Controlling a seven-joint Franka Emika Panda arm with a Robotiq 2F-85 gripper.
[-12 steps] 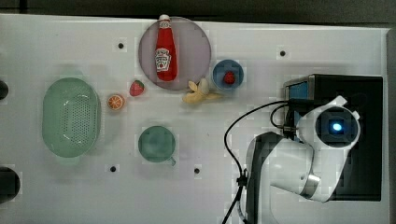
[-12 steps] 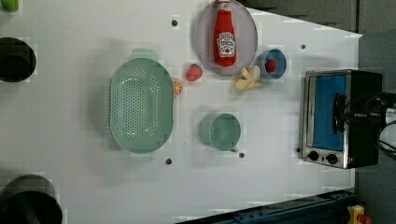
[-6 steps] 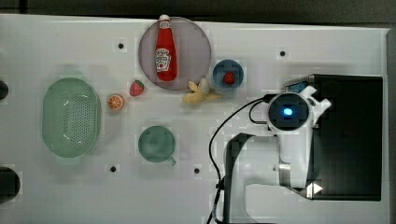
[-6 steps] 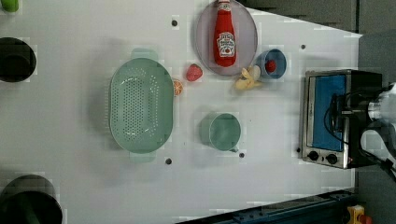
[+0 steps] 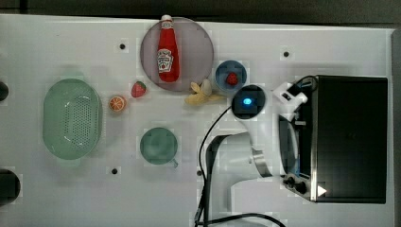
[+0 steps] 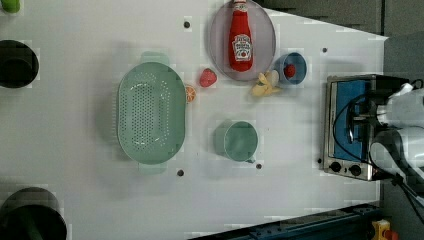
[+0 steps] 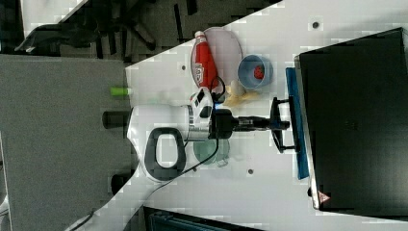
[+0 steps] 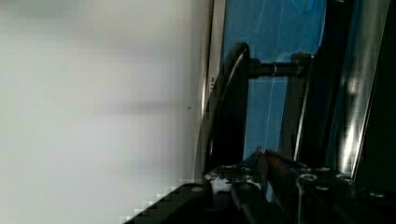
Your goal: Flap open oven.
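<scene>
In the right view, the gripper is reaching steeply down at the oven and is clenching on its dark bar handle, with the blue door just behind it. In the top view, the oven is sitting on the worktop, and the arm is bending in front of it. In the wrist view, the handle is standing just ahead of the gripper, against the blue door.

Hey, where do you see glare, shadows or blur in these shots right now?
Wrist view: the table is a soft blur, and a bright streak of glare runs down the oven frame. Top view: the arm casts only a faint shadow, and the oven's black top looks flat and dark. Left view: even light, weak shadows.
</scene>
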